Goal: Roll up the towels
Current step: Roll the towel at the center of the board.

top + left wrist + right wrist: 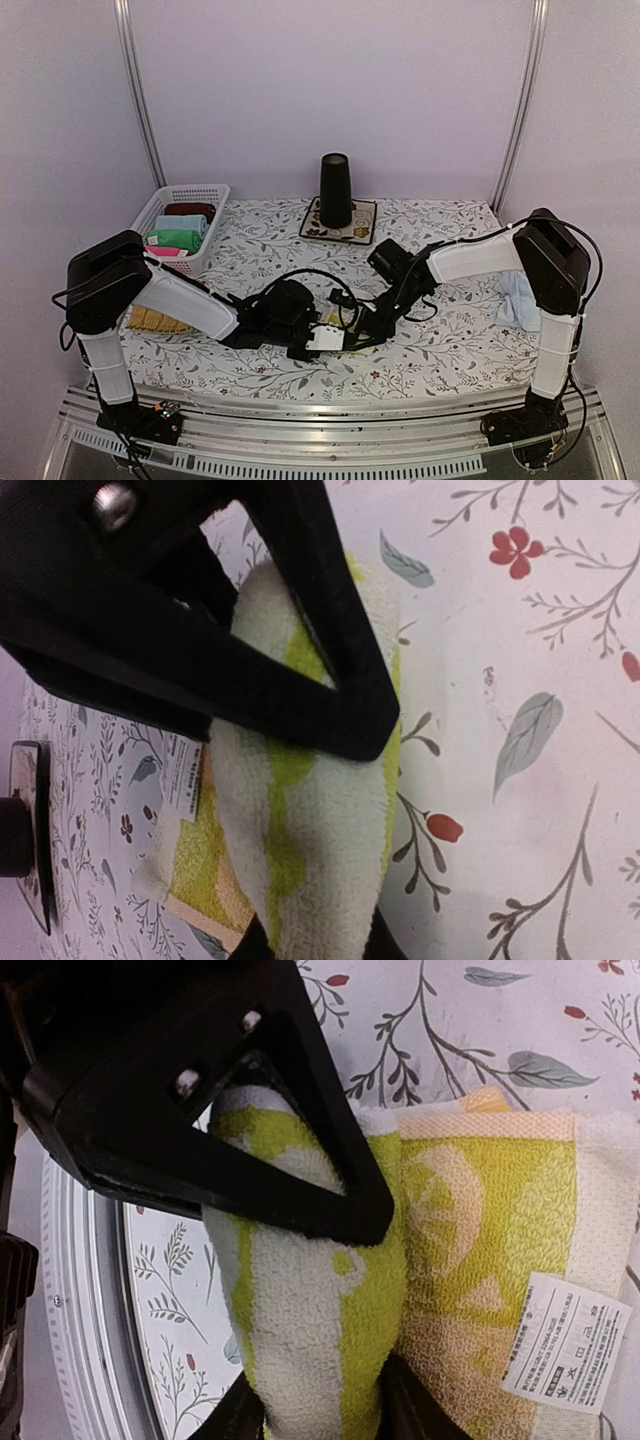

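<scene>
The yellow-green towel (300,1290), pale-patterned with a white label (565,1340), lies partly rolled at the front centre of the flowered desk (450,350), between the 2 arms. The light blue towel (517,298) lies crumpled at the desk's right edge. The left jaws pinch the roll narrowly. The right jaws straddle and touch it; I cannot tell whether they grip.
</scene>
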Motion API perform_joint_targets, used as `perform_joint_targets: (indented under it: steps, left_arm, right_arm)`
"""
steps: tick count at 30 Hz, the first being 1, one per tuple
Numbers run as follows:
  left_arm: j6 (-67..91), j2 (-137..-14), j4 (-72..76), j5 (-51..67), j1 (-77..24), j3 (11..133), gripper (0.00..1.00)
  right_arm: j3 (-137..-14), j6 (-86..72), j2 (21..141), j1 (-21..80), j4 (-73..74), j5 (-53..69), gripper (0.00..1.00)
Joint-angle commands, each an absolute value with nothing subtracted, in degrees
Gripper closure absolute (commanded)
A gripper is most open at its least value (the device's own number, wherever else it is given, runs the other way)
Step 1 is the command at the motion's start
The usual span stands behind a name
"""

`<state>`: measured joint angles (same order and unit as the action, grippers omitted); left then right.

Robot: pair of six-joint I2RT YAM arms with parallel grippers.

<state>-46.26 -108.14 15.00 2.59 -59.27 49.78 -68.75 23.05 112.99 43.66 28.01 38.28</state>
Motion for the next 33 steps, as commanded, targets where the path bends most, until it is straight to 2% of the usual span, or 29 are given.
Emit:
perform_joint_targets:
  steps: [1,5,10,23,27,33]
  left_arm:
    - [-45.71,-108.26,6.87,8.02,-60.00,51.64,0.99]
    - [-45.64,-108.47,2.11,11.59,-59.66,53.89,0.98]
    - [-43.64,-110.82,-5.82,17.55,-57.63,58.88,0.98]
    - [-36.68,-121.28,-22.14,28.60,-53.14,74.21,0.91]
    - [-35.78,-123.87,-27.02,31.97,-52.00,78.82,0.90]
    - [-33.68,-128.57,-34.30,35.10,-50.68,86.25,0.86]
  right_arm:
    - [-67.80,23.21,110.23,42.45,28.48,36.29,0.53]
    - [-65.57,24.30,104.21,41.45,26.46,33.58,0.35]
    - [-62.11,26.85,96.60,41.15,24.70,27.57,0.24]
    - [-41.35,28.98,75.53,41.61,11.57,13.43,0.23]
    - [-38.94,29.77,73.69,43.39,12.03,11.18,0.24]
    - [-37.86,31.47,75.47,51.23,9.71,4.84,0.25]
